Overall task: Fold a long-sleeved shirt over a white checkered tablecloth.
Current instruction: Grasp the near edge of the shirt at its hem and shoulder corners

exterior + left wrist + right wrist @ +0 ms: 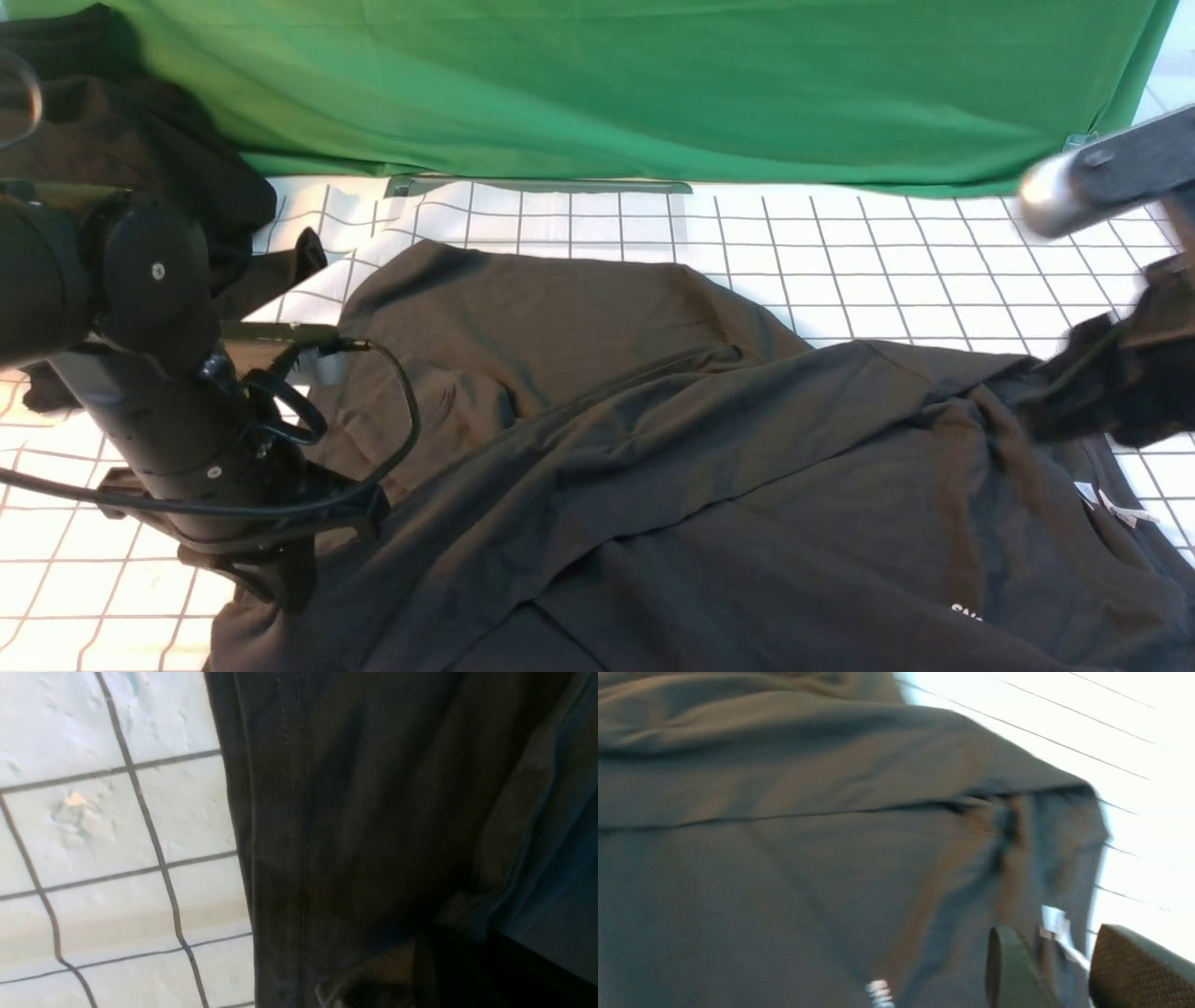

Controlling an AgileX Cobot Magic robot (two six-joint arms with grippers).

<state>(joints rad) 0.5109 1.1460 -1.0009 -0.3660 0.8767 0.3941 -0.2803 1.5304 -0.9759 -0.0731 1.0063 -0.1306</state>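
Your front view is bright, with glare on the white checkered tablecloth [56,560] at lower left. The right wrist view is blurred, its upper right washed out. The left wrist view is dim over the dark charcoal knit shirt [355,812].

The long-sleeved shirt [653,448] was dark charcoal, with white lettering at the lower right. The tablecloth [887,261] was white with thin dark grid lines. The backdrop [653,84] was plain green.

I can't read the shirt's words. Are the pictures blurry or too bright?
Right wrist view: motion-smeared, so the shirt print is unreadable, and the tablecloth glares white. Front view: mostly sharp, only the right arm blurs. Left wrist view: clear stitching, though the shirt is dim.
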